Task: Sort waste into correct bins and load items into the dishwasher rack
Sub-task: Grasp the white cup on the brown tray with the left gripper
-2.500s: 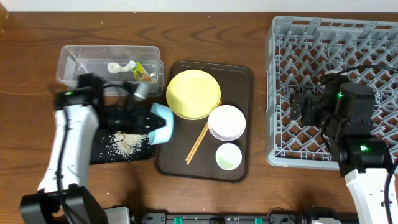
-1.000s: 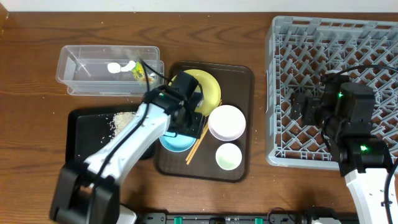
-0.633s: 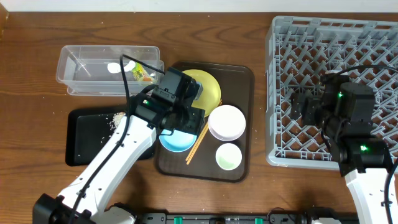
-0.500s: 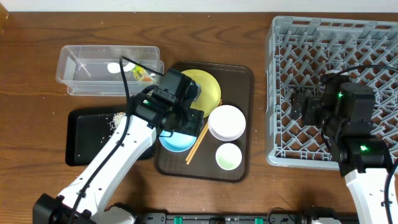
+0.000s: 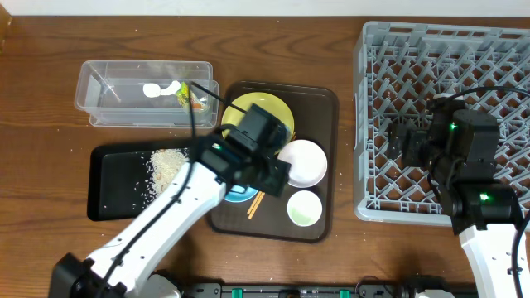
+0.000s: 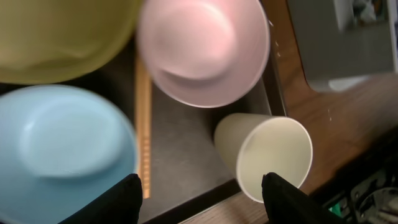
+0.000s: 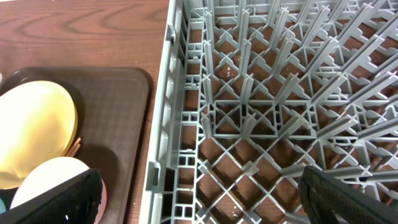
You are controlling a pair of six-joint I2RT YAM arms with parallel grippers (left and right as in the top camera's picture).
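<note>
My left gripper [image 5: 277, 171] [image 6: 202, 200] hangs open and empty over the brown serving tray [image 5: 319, 108], above the gap between the light blue bowl [image 6: 56, 137] [image 5: 236, 195] and the small white cup [image 6: 267, 155] [image 5: 304, 208]. The white-pinkish bowl [image 6: 205, 46] [image 5: 306, 163], yellow plate [image 5: 248, 112] and chopsticks [image 6: 143, 124] also lie on that tray. Rice [image 5: 166, 164] is spread in the black tray [image 5: 112, 194]. The clear tub [image 5: 108, 99] holds the wrapper [image 5: 197, 101] and white scrap [image 5: 153, 89]. My right gripper [image 5: 397, 141] [image 7: 205, 199] is open above the dishwasher rack [image 5: 447, 50] [image 7: 249, 124].
The left arm crosses the black tray's right end and part of the yellow plate. The rack's tall grey wall [image 7: 165, 124] stands right beside the serving tray's right edge [image 7: 134, 124]. Bare wooden table [image 5: 50, 50] surrounds everything.
The left arm swung from the black tray to the serving tray, set down the blue bowl, then moved right toward the cup. The rice pile is uncovered. The right arm has not moved.
</note>
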